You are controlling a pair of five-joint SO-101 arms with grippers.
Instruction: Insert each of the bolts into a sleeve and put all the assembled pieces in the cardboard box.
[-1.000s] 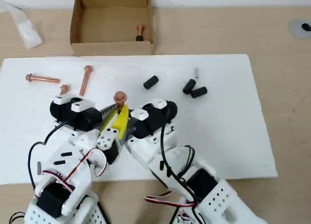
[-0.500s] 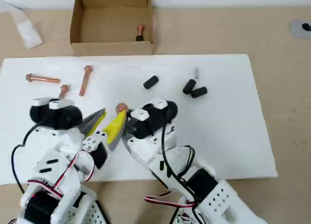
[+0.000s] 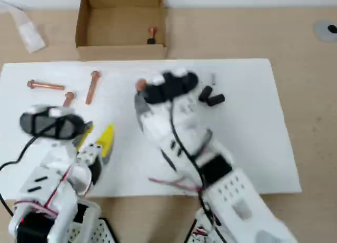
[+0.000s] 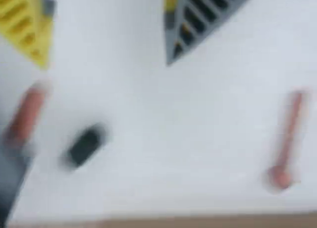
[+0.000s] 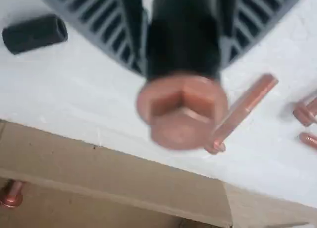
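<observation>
Setting: I see a tan counter [image 3: 310,85] carrying a white board [image 3: 253,148]. A plastic bag [image 3: 23,29] lies at the far left and a grey disc [image 3: 326,30] at the far right.
Cardboard box [image 3: 81,32]: it sits open just past the board's far edge, left of centre. One finished piece [image 3: 151,35] stands against its right inner wall.
Loose bolts: three copper ones lie on the board's left part. The long bolt [image 3: 46,85] is nearest the left edge, the angled bolt [image 3: 93,86] is right of it, and the short bolt [image 3: 69,98] lies between them, nearer me.
Loose sleeves: a pair of black sleeves [image 3: 210,96] lies close together, just right of the right hand [image 3: 141,90].
In the way: the right arm [image 3: 184,132] stretches across the board's middle and covers what lies under it.
Right hand: it is clenched on the sleeved bolt [image 5: 181,109]. Dark fingers [image 5: 109,20] grip the black sleeve, and the copper head points out toward the box. The hand is above the board's far part, short of the box wall.
Left hand [image 3: 97,143]: it is released, with the yellow and grey fingers [image 4: 25,25] spread and nothing between them. It sits over the board's near left part, well apart from the sleeved bolt.
Ahead of the left hand: a lone sleeve [image 4: 86,144] lies on the board, blurred.
</observation>
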